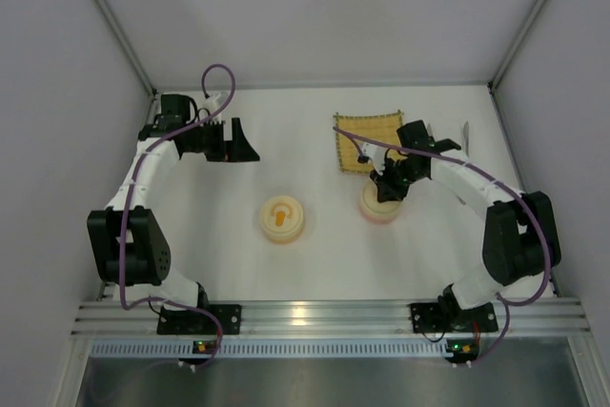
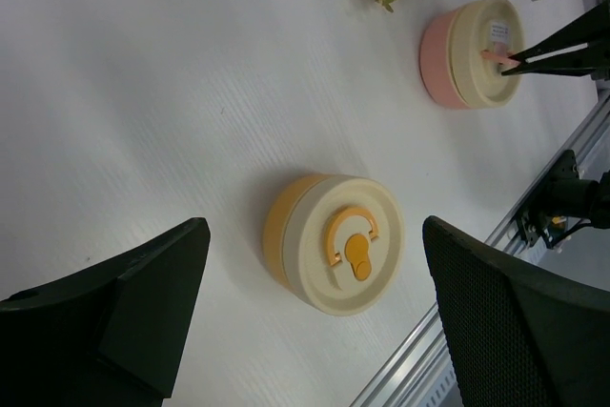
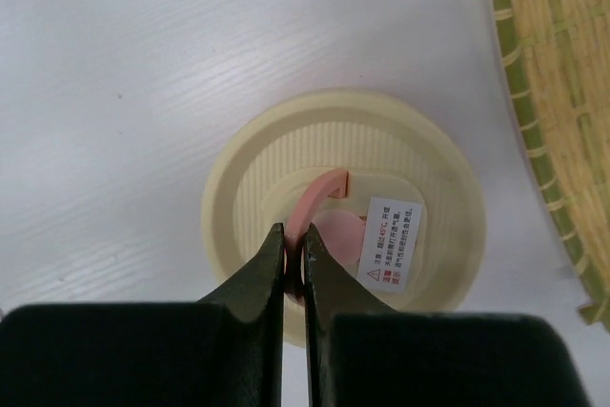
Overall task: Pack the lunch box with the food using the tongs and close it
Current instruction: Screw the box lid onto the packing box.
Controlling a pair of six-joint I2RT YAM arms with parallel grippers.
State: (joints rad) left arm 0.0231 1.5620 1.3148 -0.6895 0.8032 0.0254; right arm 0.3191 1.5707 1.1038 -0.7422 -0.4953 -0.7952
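Firmly, right pincer pinches the pink loop handle on the cream-lidded pink round box; white sticker unreadable. Orange round box lidded; left pincer spread.

Even, diffuse light is falling from above onto the white table, leaving only faint shadows, while a glare patch is gleaming on the aluminium rail. In the left wrist view the left gripper, fingers spread wide, is looming blurred in the foreground while the orange lunch box is showing sharp. In the right wrist view a streaky sheen is glancing off the table, and the right gripper, pinched on the pink handle, is softening toward the bottom edge.
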